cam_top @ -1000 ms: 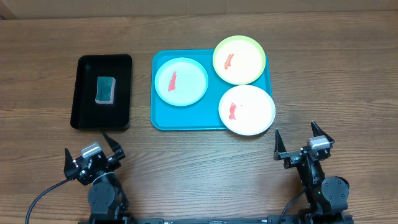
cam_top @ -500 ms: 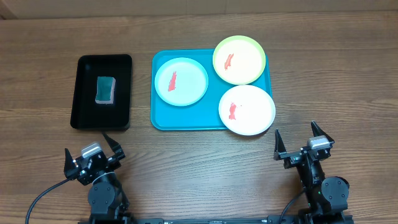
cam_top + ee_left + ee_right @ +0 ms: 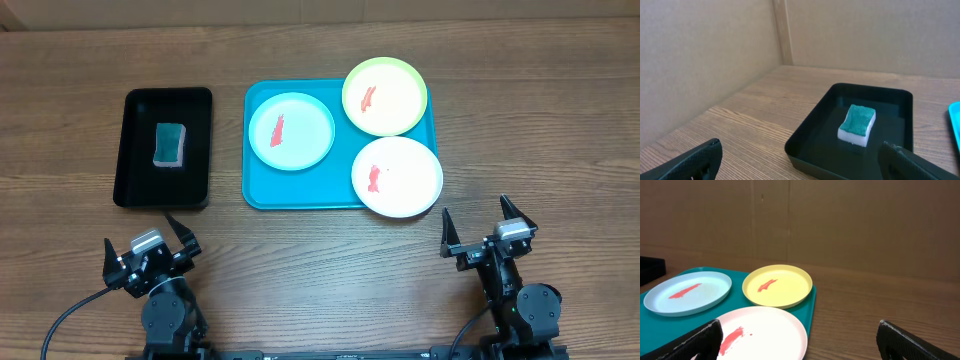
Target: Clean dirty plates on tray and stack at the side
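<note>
The turquoise tray lies mid-table with three dirty plates on it, each bearing a red smear: a light blue plate, a yellow-green plate and a white plate. The white one overhangs the tray's near right corner. My left gripper rests open at the front left, empty, facing the black tray. My right gripper rests open at the front right, empty, just short of the white plate.
A smaller black tray sits left of the turquoise one and holds a green-and-white sponge. Bare wooden tabletop lies between the arms and right of the trays. A cardboard wall closes the back.
</note>
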### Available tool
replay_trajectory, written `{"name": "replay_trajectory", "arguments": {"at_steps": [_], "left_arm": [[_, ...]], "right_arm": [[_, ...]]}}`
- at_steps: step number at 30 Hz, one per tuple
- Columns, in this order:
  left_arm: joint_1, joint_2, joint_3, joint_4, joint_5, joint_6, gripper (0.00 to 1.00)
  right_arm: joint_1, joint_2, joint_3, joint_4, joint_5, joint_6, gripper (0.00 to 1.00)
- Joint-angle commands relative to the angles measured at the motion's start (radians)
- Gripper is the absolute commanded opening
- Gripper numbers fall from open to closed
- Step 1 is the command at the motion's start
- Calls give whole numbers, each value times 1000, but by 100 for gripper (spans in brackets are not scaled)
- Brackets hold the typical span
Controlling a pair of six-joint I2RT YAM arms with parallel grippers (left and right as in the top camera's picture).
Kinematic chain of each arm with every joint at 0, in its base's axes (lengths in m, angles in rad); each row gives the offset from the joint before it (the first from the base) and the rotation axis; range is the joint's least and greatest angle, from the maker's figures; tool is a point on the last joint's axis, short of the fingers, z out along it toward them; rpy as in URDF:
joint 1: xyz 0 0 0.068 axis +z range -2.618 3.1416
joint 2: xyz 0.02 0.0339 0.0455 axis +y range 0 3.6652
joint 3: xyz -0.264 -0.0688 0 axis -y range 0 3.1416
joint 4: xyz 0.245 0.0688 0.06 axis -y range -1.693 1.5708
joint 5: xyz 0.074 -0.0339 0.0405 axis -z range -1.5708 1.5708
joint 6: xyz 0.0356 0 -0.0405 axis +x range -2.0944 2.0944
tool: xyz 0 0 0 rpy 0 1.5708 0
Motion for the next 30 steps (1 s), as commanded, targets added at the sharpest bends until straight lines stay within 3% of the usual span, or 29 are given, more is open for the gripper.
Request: {"name": "replay_trajectory", "arguments": {"at_steps": [1, 30], "left_arm": [[0, 2, -3, 0, -21, 23, 100], [0, 2, -3, 0, -37, 23, 100]], "right_arm": [[9, -3, -10, 6, 9, -5, 100], [9, -3, -10, 6, 13, -3, 100]]}}
